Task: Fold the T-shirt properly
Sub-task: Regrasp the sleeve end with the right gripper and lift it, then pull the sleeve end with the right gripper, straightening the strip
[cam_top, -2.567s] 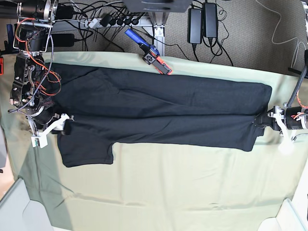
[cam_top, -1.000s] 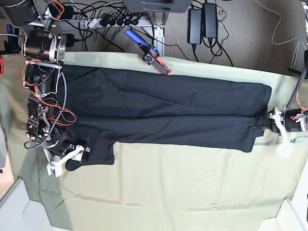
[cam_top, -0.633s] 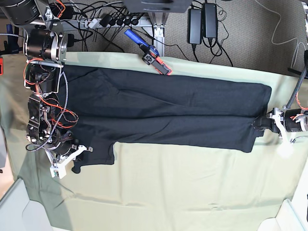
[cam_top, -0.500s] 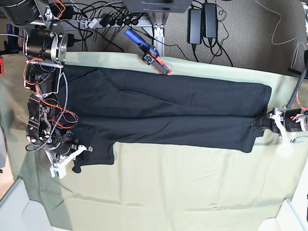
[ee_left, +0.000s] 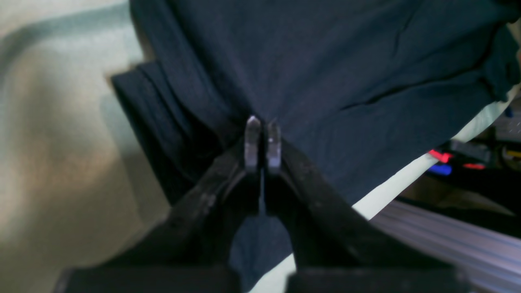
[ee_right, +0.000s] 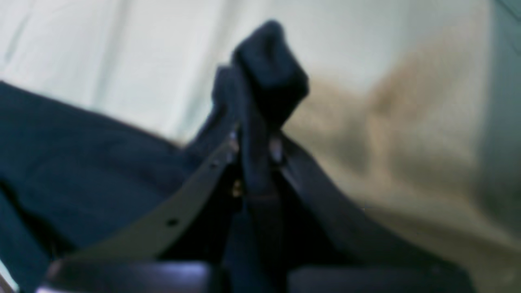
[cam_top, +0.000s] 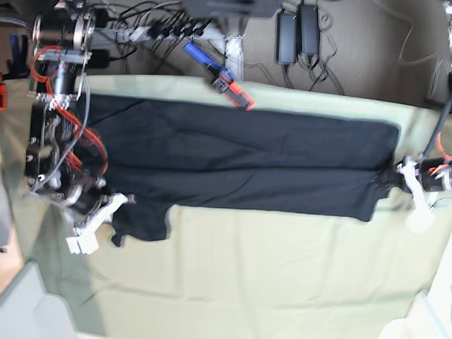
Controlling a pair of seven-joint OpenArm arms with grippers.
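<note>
The black T-shirt [cam_top: 240, 162] lies lengthwise across the pale green cloth [cam_top: 268, 275], folded into a long band with one sleeve sticking out at the lower left. My right gripper [cam_top: 113, 224] is at that sleeve's corner. In the right wrist view it [ee_right: 254, 148] is shut on a bunched fold of T-shirt [ee_right: 268, 73] that pokes out past the fingertips. My left gripper [cam_top: 388, 179] sits at the shirt's right-hand edge. In the left wrist view it [ee_left: 262, 136] is shut on the T-shirt [ee_left: 346, 73], with fabric gathered at the tips.
A blue and orange tool [cam_top: 224, 79] lies at the table's back edge. Behind it are cables and black power bricks [cam_top: 296, 28]. White bin corners [cam_top: 21, 300] show at the front left and front right. Pale green cloth covers the front half of the table.
My right gripper moved to the sleeve corner, shut on it, and has drawn it slightly up and inward. The left gripper has kept its hold in the same place.
</note>
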